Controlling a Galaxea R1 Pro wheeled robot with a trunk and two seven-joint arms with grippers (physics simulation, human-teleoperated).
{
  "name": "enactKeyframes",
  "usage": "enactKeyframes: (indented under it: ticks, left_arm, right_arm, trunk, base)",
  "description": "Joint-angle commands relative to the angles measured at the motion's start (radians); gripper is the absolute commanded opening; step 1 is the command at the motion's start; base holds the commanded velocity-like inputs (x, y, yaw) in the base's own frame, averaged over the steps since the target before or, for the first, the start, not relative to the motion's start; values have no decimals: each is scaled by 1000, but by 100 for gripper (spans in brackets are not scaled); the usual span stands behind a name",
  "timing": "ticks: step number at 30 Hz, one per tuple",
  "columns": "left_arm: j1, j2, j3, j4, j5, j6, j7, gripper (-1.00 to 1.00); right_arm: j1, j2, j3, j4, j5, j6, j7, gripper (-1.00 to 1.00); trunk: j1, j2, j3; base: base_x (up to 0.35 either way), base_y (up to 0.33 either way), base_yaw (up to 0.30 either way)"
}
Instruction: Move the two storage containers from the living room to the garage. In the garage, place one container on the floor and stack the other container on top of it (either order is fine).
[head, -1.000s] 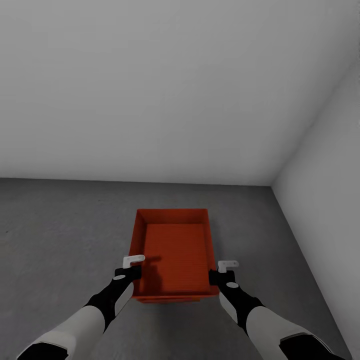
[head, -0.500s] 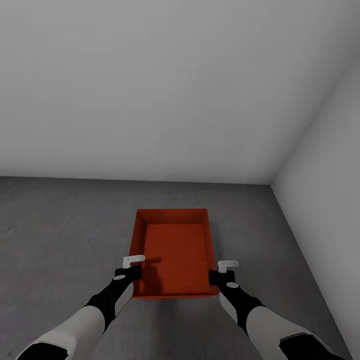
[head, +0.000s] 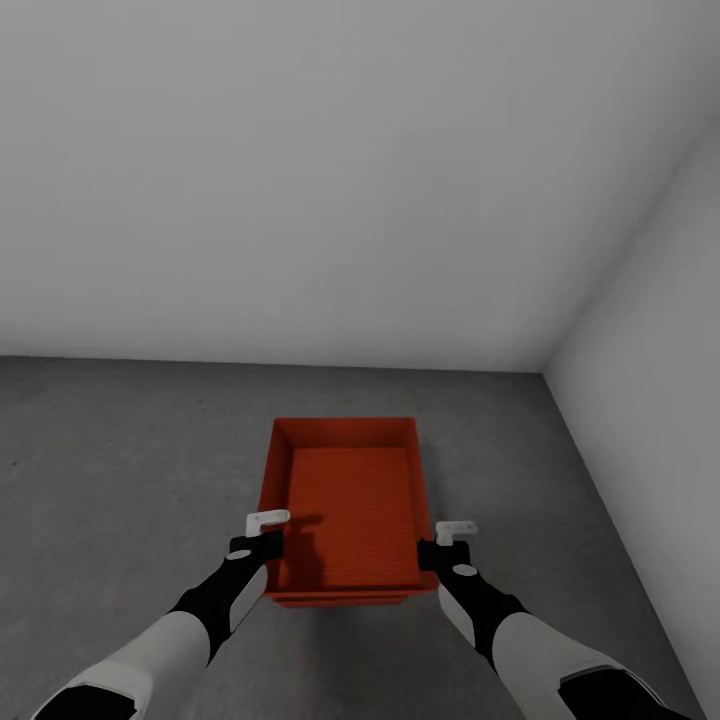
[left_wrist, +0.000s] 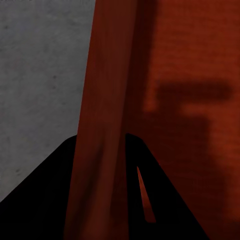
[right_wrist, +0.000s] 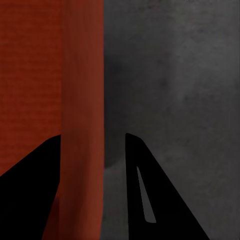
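The robot stood in the garage, in a corner with plain white walls (head: 350, 180) and a dark grey floor (head: 120, 460). An orange-red container (head: 350, 500) sat in front of it, between its two arms, near the corner. A thin strip of the same red showed under the container's near edge, so a second container (head: 340, 600) seemed to lie below it, but this was hard to tell for sure. The top container was open and had nothing in it. The left gripper (head: 262, 530) was at the container's left wall, near the front corner. In the left wrist view, the red wall (left_wrist: 105, 125) ran between the two dark fingers (left_wrist: 50, 200), which were pinched onto it. The right gripper (head: 448, 540) was at the right wall. In the right wrist view, the red wall (right_wrist: 82, 125) also ran between the two fingers (right_wrist: 150, 200), with a gap between it and the right finger. Grey floor (right_wrist: 175, 75) showed beside the wall.
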Motion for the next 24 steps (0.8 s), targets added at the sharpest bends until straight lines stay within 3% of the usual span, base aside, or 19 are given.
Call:
enactKeyframes:
  ticks: [1, 8, 24]
  left_arm:
    - [-1, 6, 10, -5, -16, -50, 13, -100]
    - [-1, 5, 9, -5, -15, -50, 13, -100]
    - [-1, 5, 9, -5, -15, -50, 13, -100]
  right_arm:
    - [0, -1, 9, 4, -18, -4, -5, -100]
    - [0, -1, 9, 4, -18, -4, -8, -100]
    - [0, -1, 9, 4, -18, -4, -8, -100]
  trunk:
    - [0, 0, 0]
    - [0, 0, 3]
    - [0, 0, 3]
  base:
    - [2, 0, 67]
    - [1, 0, 136]
    - [0, 0, 8]
